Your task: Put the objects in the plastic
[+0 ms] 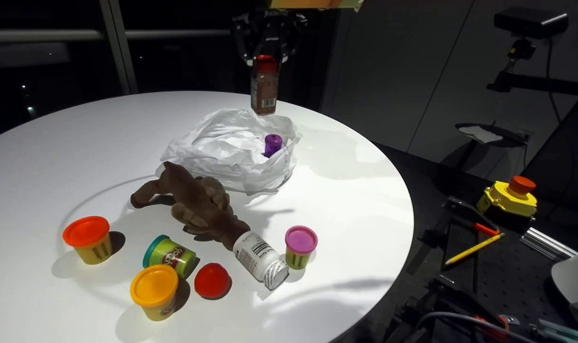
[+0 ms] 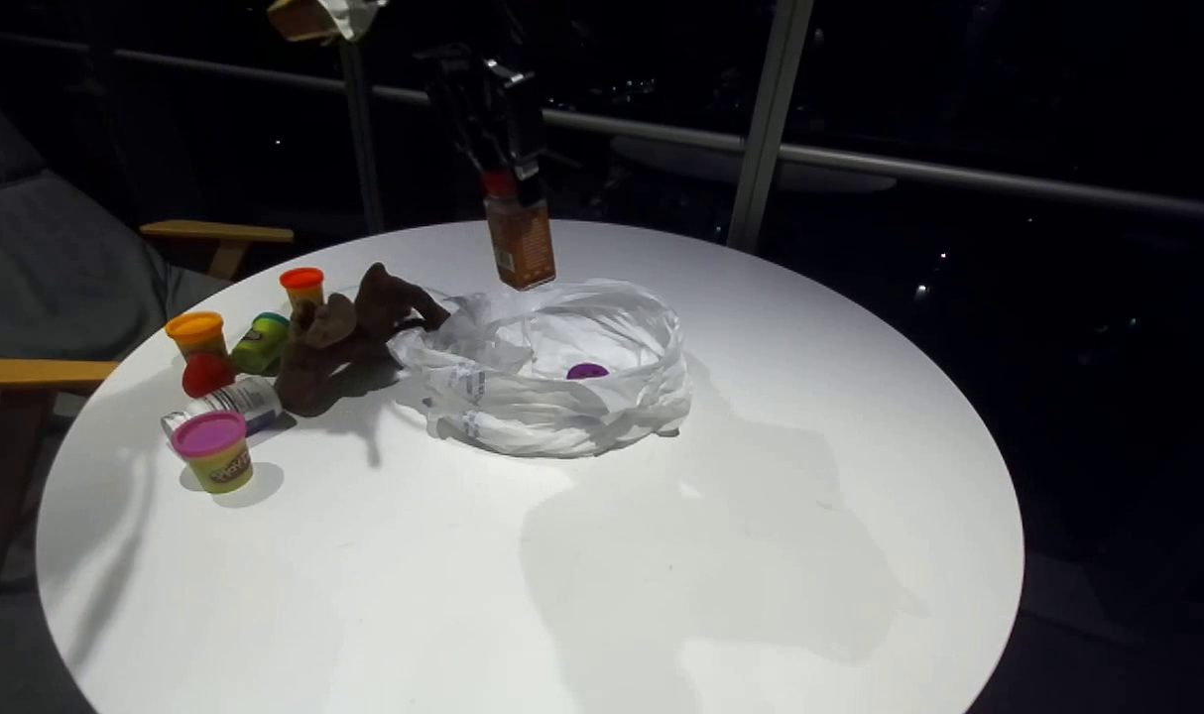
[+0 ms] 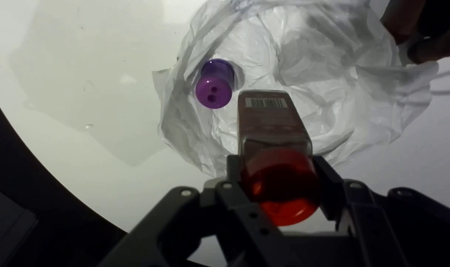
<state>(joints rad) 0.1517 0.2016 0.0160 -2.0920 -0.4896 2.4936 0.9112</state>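
My gripper (image 3: 278, 174) is shut on the red-lidded brown jar (image 3: 269, 122), its fingers on both sides near the lid. In both exterior views the jar (image 1: 265, 95) hangs upright or nearly so above the back part of the white plastic (image 1: 208, 143), apart from it. Inside the crumpled plastic stands a small purple object (image 3: 214, 87). The brown plush animal (image 1: 191, 195) lies beside the plastic. Beyond it are a white can (image 1: 258, 257) on its side, a pink-lidded tub (image 1: 300, 245), a red round piece (image 1: 212, 280), a tipped green tub (image 1: 170, 257) and two orange-lidded tubs (image 1: 90, 238).
The round white table (image 2: 443, 595) carries everything. A wooden-armed chair (image 2: 225, 233) stands close to its edge by the tubs. Off the table, a yellow box with a red button (image 1: 508, 199) and a pencil (image 1: 474, 248) lie on a dark bench.
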